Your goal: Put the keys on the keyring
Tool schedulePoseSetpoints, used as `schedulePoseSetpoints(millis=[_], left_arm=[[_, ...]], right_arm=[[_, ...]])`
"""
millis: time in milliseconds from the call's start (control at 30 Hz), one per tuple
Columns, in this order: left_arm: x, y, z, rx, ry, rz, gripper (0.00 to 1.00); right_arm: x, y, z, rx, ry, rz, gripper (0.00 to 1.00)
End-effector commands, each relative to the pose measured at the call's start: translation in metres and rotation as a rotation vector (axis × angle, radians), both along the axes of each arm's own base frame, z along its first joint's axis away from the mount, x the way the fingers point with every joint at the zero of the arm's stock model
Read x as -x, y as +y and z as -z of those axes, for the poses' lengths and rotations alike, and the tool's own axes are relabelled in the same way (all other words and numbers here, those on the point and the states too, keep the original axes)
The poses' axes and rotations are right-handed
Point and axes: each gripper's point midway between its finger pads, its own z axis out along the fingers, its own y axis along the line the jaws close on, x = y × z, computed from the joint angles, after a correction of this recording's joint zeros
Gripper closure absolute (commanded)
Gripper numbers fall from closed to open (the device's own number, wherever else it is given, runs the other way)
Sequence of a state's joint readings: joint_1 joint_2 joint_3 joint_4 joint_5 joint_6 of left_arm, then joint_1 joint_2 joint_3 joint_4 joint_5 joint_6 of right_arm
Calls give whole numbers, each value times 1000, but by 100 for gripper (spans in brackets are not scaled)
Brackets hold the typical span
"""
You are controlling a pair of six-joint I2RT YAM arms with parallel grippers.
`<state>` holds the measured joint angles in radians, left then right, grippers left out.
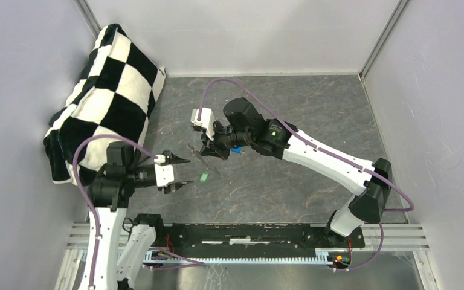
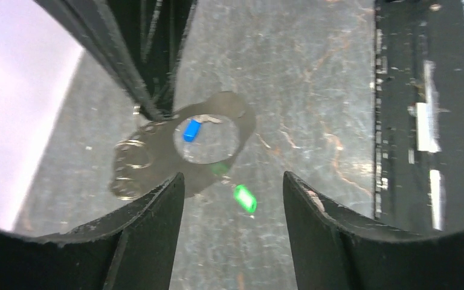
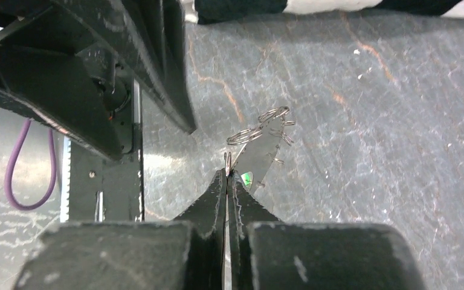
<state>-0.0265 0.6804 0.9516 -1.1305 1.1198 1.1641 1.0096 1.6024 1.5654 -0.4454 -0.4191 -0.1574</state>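
The right gripper (image 3: pixel 226 175) has its jaws pressed together on one edge of the keyring (image 3: pixel 260 148), which juts out past their tips. The left gripper (image 1: pixel 189 172) stands with jaws apart and nothing between them. The green key (image 2: pixel 244 198) hangs from the keyring just ahead of the gap between those jaws (the blue key (image 2: pixel 191 130) shows through the keyring's hole, farther out).

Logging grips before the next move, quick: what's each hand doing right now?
Left hand: open, holding nothing.
Right hand: shut on the keyring.
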Motion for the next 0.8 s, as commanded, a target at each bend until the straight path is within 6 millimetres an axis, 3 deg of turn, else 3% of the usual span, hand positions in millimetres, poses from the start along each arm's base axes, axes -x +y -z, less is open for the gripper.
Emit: schedulePoseSetpoints(millis=[0,100,367,467,767], left_arm=[[-28,-3,-35,102,-205,-73,31],[-31,-5,-49,151,-287,-82,22],[-14,-15,-48,175,-264,22,18],[-5,-17,-40,152,-261,72,18],[-15,-14,-34,91,-351,95,24]], right_arm=[[16,-13,8,120,38,-9,100],[29,-9,1,91,76,-45,100],[49,3,-11,19,147,-119,100],[51,5,-17,0,153,-121,100],[61,9,-21,-33,205,-157,100]])
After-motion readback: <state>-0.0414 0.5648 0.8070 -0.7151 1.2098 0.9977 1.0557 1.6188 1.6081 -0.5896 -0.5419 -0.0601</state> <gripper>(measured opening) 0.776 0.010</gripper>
